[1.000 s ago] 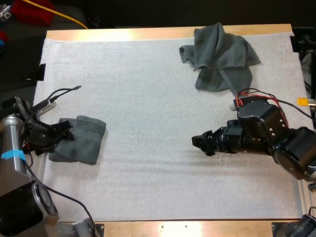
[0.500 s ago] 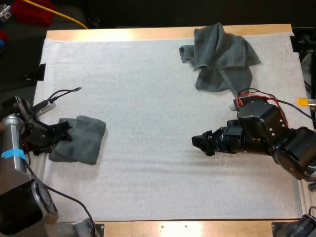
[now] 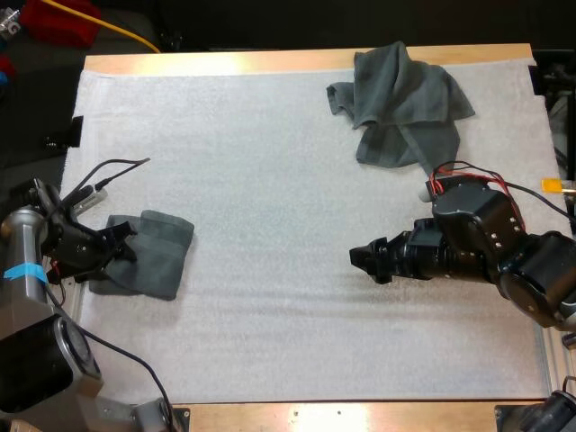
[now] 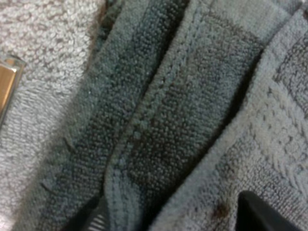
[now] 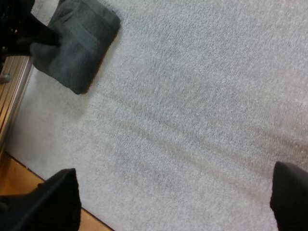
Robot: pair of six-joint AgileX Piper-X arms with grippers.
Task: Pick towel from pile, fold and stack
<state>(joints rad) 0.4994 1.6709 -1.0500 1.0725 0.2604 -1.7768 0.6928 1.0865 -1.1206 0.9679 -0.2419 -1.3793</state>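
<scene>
A folded dark grey-green towel [image 3: 151,253] lies at the mat's left side. My left gripper [image 3: 115,248] sits at its left edge, open. In the left wrist view its fingers [image 4: 262,214] stand wide apart on the folded towel's [image 4: 183,110] layered hems, with my left gripper [image 4: 173,211] pressing on the towel. A crumpled towel [image 3: 401,101] lies at the far right of the mat. My right gripper [image 3: 362,261] hovers open over bare mat right of centre. From the right wrist view, my right gripper [image 5: 173,192] is spread wide, and the folded towel [image 5: 79,43] lies beyond it.
The white mat [image 3: 270,180] covers the table between the two towels. A metal rail [image 5: 12,91] runs along the mat's left edge beside the folded towel. Wooden table edges [image 3: 270,61] border the far and near sides.
My left arm has lowered slightly at the folded towel's edge. The right arm and both towels have not moved.
</scene>
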